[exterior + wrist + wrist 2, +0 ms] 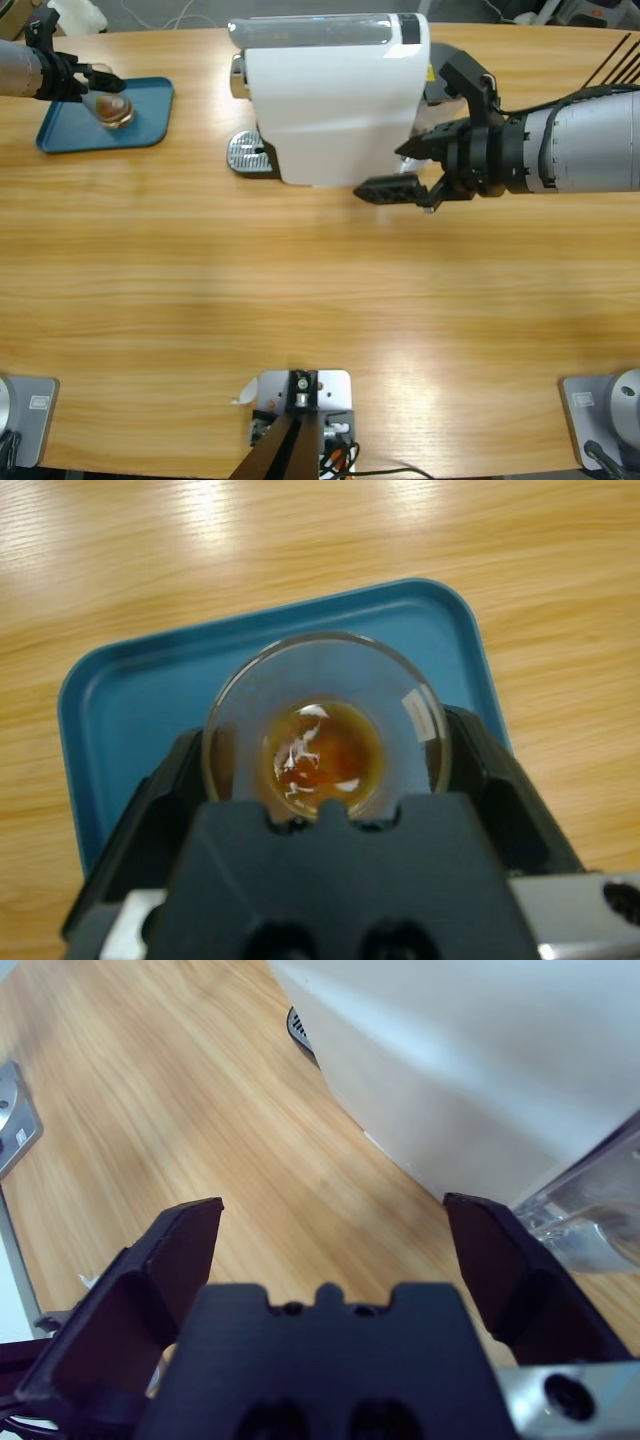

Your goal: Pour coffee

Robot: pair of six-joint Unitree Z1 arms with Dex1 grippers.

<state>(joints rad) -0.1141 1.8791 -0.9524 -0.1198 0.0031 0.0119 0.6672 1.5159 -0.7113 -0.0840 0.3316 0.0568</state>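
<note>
A small clear glass (330, 680) with a shallow layer of brown coffee (322, 757) in its bottom sits between the jaws of my left gripper (328, 745), which is shut on it. The glass (113, 107) is over the blue tray (70, 130) at the table's far left corner; whether it touches the tray (130, 710) I cannot tell. My right gripper (400, 168) stands open and holds nothing, close against the front right of the white coffee machine (335, 100). In the right wrist view its jaws (335, 1215) stand wide apart over bare wood.
The coffee machine (500, 1050) stands at the back middle, with its round metal drip tray (245, 152) on its left side. The right arm's thick silver forearm (590, 150) reaches in from the right edge. Bare wooden tabletop (300, 290) fills the front half.
</note>
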